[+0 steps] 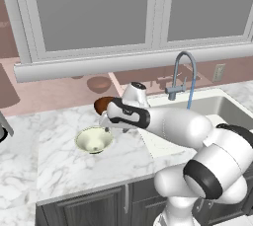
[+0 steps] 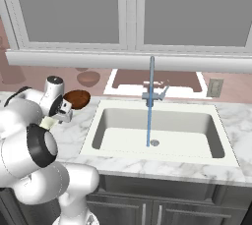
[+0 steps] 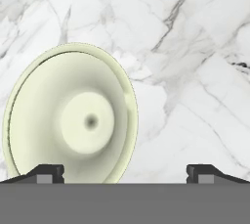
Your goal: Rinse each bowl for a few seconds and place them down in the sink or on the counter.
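Brown bowl [image 1: 102, 104] beside cream bowl [image 1: 93, 139]

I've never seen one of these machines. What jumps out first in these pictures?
The big white arm stretches over the marble counter, its open gripper above a cream bowl. A brown bowl sits just behind on the counter. To the right, water runs from the faucet into the white sink.
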Available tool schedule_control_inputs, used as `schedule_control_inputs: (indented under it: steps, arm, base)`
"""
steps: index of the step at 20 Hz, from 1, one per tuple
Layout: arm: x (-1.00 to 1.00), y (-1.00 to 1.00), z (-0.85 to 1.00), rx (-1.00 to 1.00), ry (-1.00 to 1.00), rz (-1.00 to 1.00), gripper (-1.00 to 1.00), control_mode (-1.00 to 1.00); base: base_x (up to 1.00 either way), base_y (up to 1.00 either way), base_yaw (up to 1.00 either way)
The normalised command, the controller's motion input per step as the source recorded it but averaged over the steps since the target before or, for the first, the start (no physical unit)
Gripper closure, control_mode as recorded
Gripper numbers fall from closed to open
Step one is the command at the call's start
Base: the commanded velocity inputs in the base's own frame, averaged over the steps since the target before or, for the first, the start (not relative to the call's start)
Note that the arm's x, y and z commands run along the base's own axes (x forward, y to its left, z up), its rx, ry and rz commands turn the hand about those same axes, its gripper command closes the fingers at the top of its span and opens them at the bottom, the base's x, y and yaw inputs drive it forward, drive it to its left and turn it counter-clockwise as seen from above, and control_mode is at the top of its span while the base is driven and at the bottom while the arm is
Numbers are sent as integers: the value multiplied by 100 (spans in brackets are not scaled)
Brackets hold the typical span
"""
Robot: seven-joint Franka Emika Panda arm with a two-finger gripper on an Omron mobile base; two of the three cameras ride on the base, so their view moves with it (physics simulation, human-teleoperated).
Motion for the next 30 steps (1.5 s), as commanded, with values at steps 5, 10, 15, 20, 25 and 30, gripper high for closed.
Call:
schedule_control_inputs:
  steps: [5,10,15,20,25,30]
  arm:
    - [0,8,-16,0,0,5,-100,-100]
    - [0,8,-20,0,0,5,-100,-100]
    - [0,5,-19,0,0,6,-100,-100]
    - [0,5,-16,0,0,5,-100,-100]
    - [0,3,-13,0,0,6,-100,-100]
    - [1,4,-12,0,-1,5,-100,-100]
  base:
    - [0,0,0]
    - [0,0,0]
    - [0,0,0]
    - [0,0,0]
    - [0,0,0]
    - [0,0,0]
